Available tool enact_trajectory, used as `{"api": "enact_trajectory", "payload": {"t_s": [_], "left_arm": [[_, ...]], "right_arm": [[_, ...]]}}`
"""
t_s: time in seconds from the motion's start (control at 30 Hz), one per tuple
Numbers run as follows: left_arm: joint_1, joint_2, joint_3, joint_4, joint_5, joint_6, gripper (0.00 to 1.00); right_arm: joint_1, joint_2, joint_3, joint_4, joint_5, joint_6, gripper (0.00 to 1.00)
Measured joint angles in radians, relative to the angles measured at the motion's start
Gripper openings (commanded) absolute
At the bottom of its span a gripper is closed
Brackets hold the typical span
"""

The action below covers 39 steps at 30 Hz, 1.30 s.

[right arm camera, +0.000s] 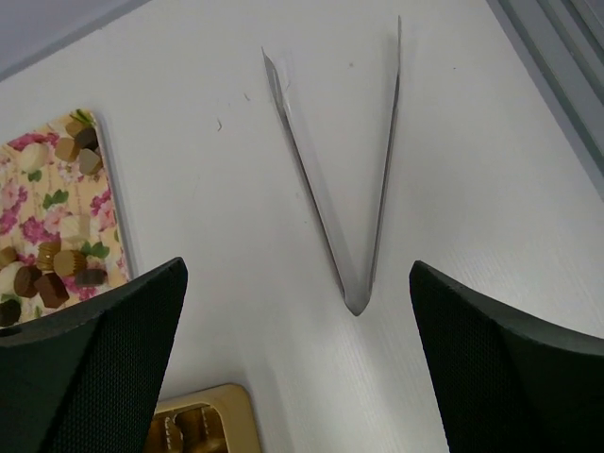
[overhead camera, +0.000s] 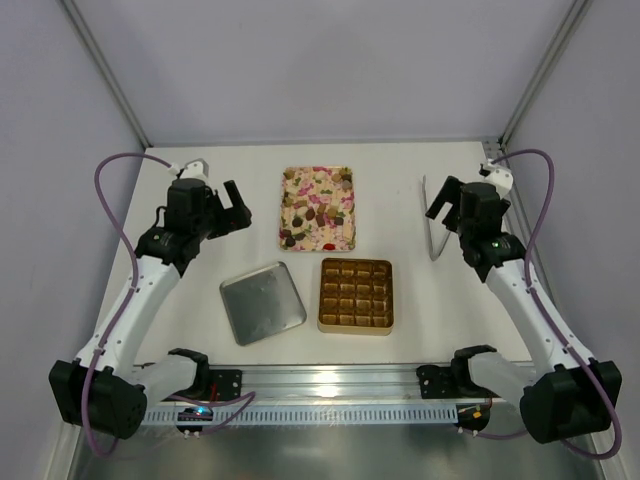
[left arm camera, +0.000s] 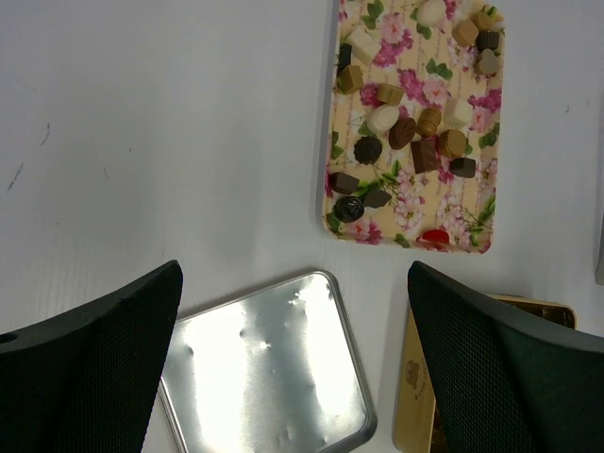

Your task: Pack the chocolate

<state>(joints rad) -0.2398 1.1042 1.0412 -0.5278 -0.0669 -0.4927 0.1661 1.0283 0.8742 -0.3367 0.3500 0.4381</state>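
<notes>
Nothing was packed yet: the chocolate (overhead camera: 318, 208) was piled on the floral tray (left arm camera: 467, 203) by the far edge of the worktop (overhead camera: 400, 170); the gold box (overhead camera: 356, 294) appeared empty. Left fingers (left arm camera: 85, 368) and right fingers (right arm camera: 85, 368) were spread wide, empty.

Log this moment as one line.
left gripper open, empty | right gripper open above tongs | chocolates on tray | box looks empty
</notes>
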Motion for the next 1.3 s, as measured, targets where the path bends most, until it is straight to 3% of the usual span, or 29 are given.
{"api": "enact_trajectory", "payload": {"t_s": [0.13, 0.4, 0.63, 0.97, 1.3], "left_arm": [[0.000, 0.000, 0.000, 0.000, 0.000, 0.000, 1.00], [0.000, -0.013, 0.000, -0.001, 0.018, 0.000, 1.00], [0.000, -0.017, 0.000, -0.001, 0.034, -0.001, 1.00], [0.000, -0.017, 0.000, -0.001, 0.042, 0.000, 1.00], [0.000, -0.016, 0.000, -0.001, 0.041, 0.000, 1.00]], "right_arm": [[-0.026, 0.126, 0.093, -0.043, -0.007, -0.042, 1.00], [-0.206, 0.400, 0.215, -0.098, -0.122, -0.098, 1.00], [-0.217, 0.568, 0.292, -0.127, -0.186, -0.121, 1.00], [-0.216, 0.740, 0.323, -0.117, -0.253, -0.126, 1.00], [-0.212, 0.757, 0.326, -0.095, -0.283, -0.130, 1.00]]}}
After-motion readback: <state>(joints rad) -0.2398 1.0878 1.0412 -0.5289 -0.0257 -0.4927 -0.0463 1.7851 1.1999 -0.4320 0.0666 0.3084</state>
